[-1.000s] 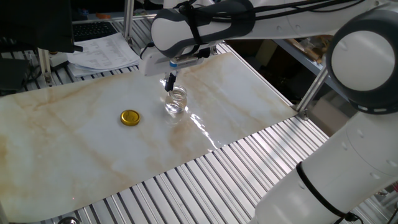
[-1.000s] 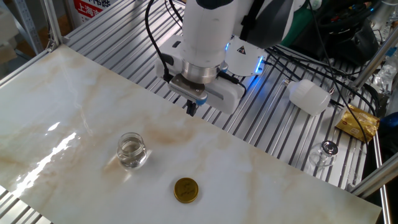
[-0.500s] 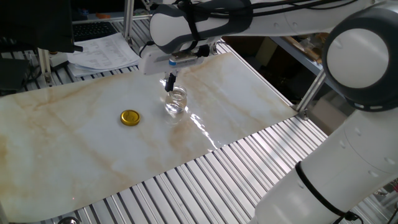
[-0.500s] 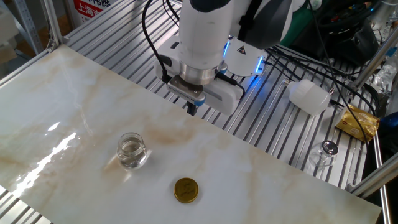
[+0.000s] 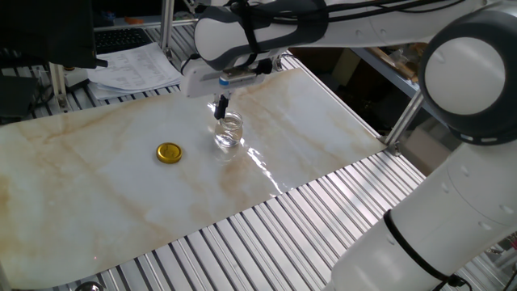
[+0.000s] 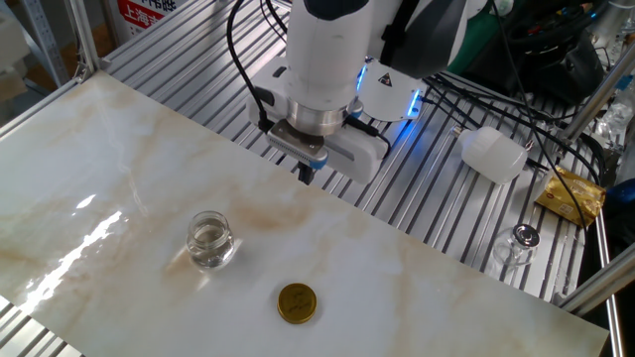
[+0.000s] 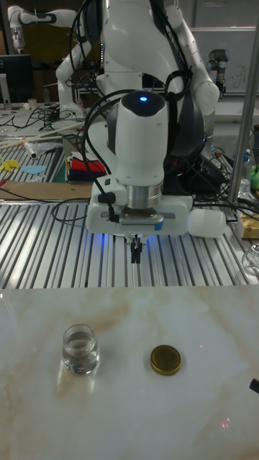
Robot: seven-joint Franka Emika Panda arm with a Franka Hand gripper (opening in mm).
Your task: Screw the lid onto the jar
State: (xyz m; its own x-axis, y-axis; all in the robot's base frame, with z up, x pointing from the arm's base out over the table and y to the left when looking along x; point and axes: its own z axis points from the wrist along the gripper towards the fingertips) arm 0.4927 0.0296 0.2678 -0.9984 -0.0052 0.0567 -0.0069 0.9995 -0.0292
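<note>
the gripper (image 7: 135,253) was found raised behind the slab, fingers closed together, empty. the lid (image 6: 297,302) lay beside the jar (image 6: 210,240), apart. pickup not begun; descent over lid judged required.

A shiny marble-look table top (image 6: 417,268) holds a small clear glass jar (image 6: 210,240) and a flat round gold lid (image 6: 297,302), both lower than the claw (image 6: 307,174) and near each other.

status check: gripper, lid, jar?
Gripper shut, empty, above the table's far edge. Lid flat on the table beside the jar, apart. Jar open. Nothing between them.
</note>
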